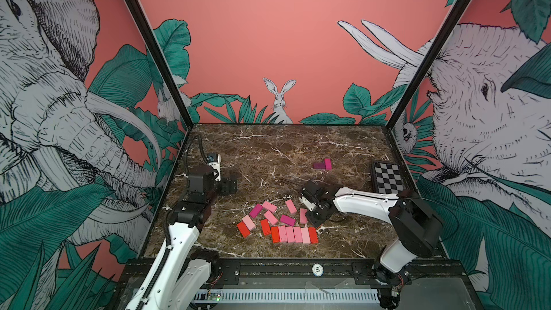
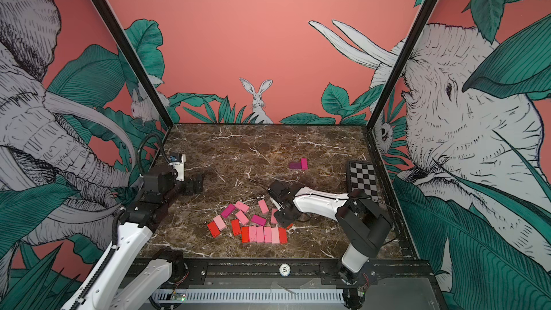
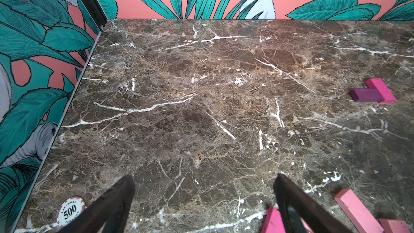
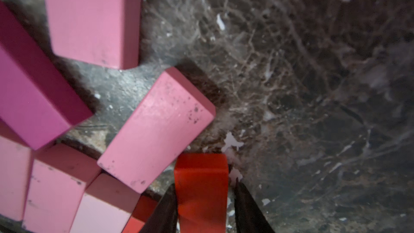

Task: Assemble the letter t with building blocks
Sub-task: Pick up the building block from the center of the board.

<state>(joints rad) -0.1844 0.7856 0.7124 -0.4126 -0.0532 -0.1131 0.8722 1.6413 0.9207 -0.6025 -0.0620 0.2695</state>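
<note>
The building blocks lie on the marble table (image 1: 268,150). A tight row of red and pink ones (image 1: 293,234) sits at the front, with several loose pink, magenta and red ones (image 1: 269,216) behind it. A dark purple block (image 1: 318,166) and a magenta block (image 1: 328,163) lie touching farther back. My right gripper (image 4: 205,184) straddles a loose red block (image 4: 201,200) near the row's right end. One finger touches the block. A thin gap shows at the other finger. My left gripper (image 3: 204,177) hangs wide open and empty over bare marble at the left.
A black-and-white checkerboard plate (image 1: 387,177) lies at the right edge. A poker chip (image 3: 71,210) rests near the left wall. A pink block (image 4: 156,131) lies slanted right beside the red one. Walls close in the left, back and right sides.
</note>
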